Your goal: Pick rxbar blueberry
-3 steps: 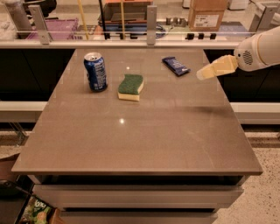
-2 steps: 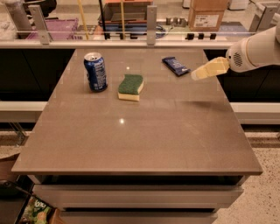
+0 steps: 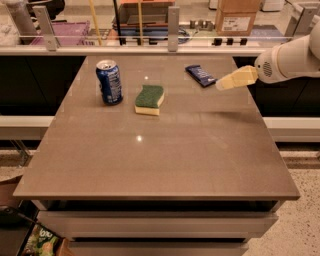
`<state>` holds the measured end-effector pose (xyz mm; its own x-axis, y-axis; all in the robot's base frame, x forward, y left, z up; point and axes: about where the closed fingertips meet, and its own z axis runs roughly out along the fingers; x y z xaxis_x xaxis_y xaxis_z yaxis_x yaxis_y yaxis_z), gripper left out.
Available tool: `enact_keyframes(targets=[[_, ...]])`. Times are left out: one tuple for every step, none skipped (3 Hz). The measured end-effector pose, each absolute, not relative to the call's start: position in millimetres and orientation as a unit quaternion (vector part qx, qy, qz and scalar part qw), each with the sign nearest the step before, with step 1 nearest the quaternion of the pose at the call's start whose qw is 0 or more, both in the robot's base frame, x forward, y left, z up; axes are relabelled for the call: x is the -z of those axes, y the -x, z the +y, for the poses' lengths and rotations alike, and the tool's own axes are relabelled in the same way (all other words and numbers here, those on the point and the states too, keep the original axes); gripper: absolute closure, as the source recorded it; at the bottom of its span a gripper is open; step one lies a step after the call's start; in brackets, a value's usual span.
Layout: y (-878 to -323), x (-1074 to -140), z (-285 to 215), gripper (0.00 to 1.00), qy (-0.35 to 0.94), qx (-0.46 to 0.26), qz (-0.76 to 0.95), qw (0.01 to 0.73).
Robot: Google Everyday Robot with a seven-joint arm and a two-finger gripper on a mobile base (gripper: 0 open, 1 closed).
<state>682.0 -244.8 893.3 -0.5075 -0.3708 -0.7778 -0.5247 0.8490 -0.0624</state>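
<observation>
The rxbar blueberry (image 3: 200, 75) is a small flat bar in a dark blue wrapper. It lies at the far right of the brown table (image 3: 160, 150). My gripper (image 3: 220, 85) comes in from the right on a white arm, its pale yellow fingers pointing left. Its tip hangs just right of the bar's near end, slightly above the table. It holds nothing that I can see.
An upright blue soda can (image 3: 109, 82) stands at the far left. A green and yellow sponge (image 3: 150, 99) lies right of it. A glass rail with posts (image 3: 173, 22) runs behind the table's far edge, with boxes (image 3: 238, 15) beyond.
My gripper has moved left toward the bar, from the table's right edge to just beside the bar's near end. The bar, can and sponge have not moved.
</observation>
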Motion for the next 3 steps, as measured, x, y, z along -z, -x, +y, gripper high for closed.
enact_keyframes(targets=[[-695.8, -883.7, -241.7, 0.00, 0.251, -0.101, 0.859, 0.434], [-707.7, -873.9, -234.3, 0.00, 0.248, -0.108, 0.857, 0.438], [-720.7, -862.7, -223.9, 0.00, 0.250, -0.120, 0.854, 0.440]])
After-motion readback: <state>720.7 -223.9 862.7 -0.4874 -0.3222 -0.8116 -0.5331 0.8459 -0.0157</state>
